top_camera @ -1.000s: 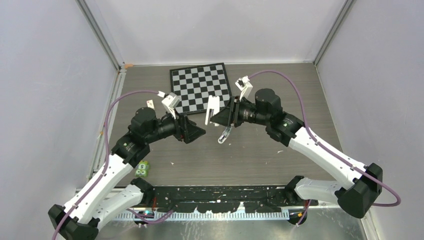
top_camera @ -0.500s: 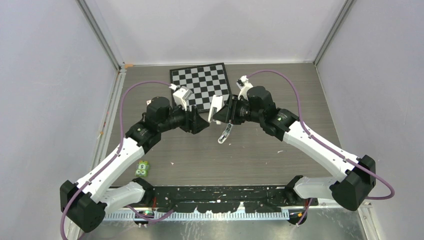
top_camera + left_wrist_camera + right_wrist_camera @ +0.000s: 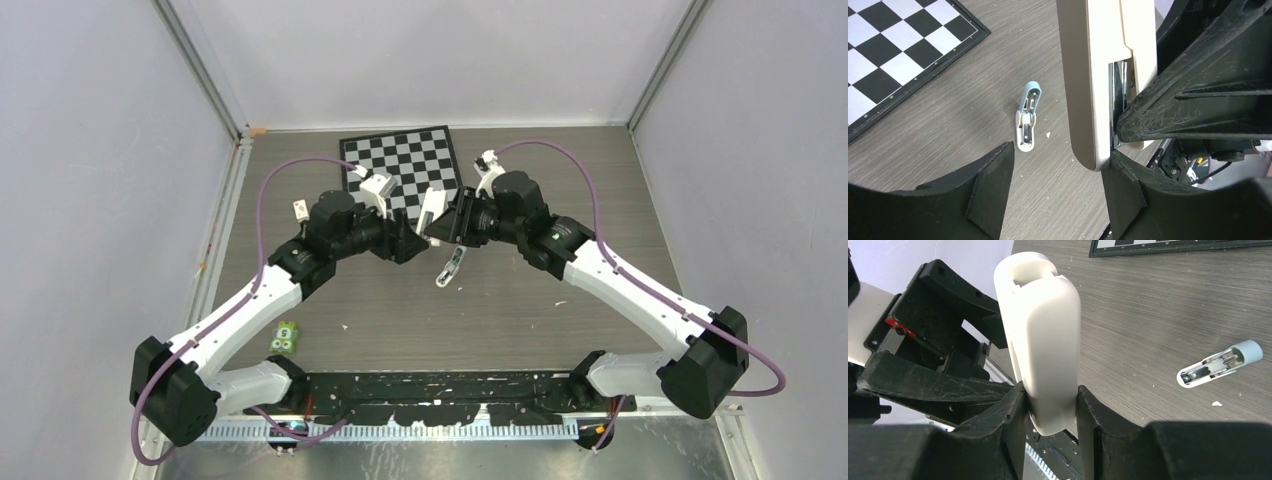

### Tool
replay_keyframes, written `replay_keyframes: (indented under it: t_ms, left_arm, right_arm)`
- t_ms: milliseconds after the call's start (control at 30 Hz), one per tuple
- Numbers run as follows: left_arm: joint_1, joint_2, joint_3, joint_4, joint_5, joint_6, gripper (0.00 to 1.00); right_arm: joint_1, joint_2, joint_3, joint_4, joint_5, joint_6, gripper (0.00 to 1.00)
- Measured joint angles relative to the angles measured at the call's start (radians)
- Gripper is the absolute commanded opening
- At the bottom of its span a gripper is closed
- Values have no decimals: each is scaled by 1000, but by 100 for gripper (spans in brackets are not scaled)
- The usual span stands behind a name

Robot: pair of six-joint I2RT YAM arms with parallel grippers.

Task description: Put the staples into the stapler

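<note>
wood-grain table (image 3: 520, 320): right pincer (image 3: 1050, 405) clamps white stapler (image 3: 1040, 330); left pincer (image 3: 1058, 155) parted beside stapler, contact unclear.

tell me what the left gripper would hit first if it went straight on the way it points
Most likely the stapler, held in the right gripper. It hangs just ahead of the open left gripper, off to one finger's side. Depth is unclear, so it may partly pass between the fingers.

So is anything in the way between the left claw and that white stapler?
Nothing visible does. The left gripper is open, its fingers flanking one end of the stapler, which the right gripper holds. The small blue-and-white object lies on the table, apart.
</note>
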Motion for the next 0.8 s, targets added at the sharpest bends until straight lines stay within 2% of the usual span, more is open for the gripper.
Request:
replay_keyframes:
  t_ms: [300,533,800]
  left_arm:
    - [-38,25,1,28,-86,34,43]
    - [-53,1,0,17,-139,136,42]
    - [-29,-29,1,-35,-309,248,44]
  right_arm:
    - [-6,0,-13,11,7,3,1]
    - [-6,-17,-42,47,-42,-31,1]
    - [-4,-89,-90,-20,-123,-81,1]
